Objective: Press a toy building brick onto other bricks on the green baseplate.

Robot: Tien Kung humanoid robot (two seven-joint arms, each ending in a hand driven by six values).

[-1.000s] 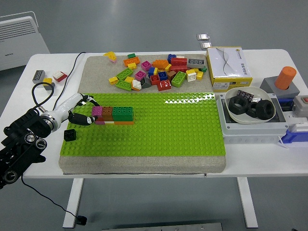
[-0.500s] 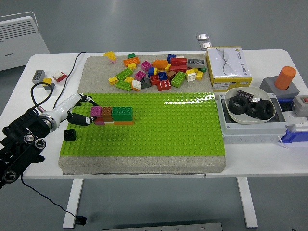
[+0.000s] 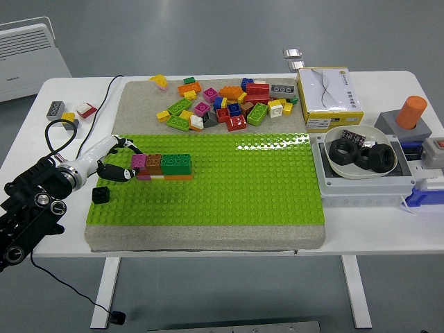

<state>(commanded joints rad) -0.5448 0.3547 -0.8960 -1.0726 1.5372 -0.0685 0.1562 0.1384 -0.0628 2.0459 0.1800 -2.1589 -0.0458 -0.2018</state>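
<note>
The green baseplate (image 3: 229, 187) lies on a grey mat in the middle of the table. Near its left end stands a short row of joined bricks: a magenta brick (image 3: 139, 161), a brown brick (image 3: 154, 162) and a green brick (image 3: 176, 162), on a thin layer of red, white and orange bricks (image 3: 170, 177). My left hand (image 3: 132, 161) reaches in from the left. Its white, black-tipped fingers (image 3: 123, 173) are spread on either side of the magenta brick's left end and hold it. My right hand is out of view.
Several loose bricks (image 3: 222, 104) lie piled on the mat behind the plate. A yellow-white box (image 3: 329, 97), a white bowl of black nuts (image 3: 361, 156) on a grey case and an orange cylinder (image 3: 414, 111) stand at the right. Small blocks (image 3: 55, 109) and a cable (image 3: 52, 135) lie at the left.
My left hand has drawn back very slightly to the left. The brick row has moved very slightly with it.
</note>
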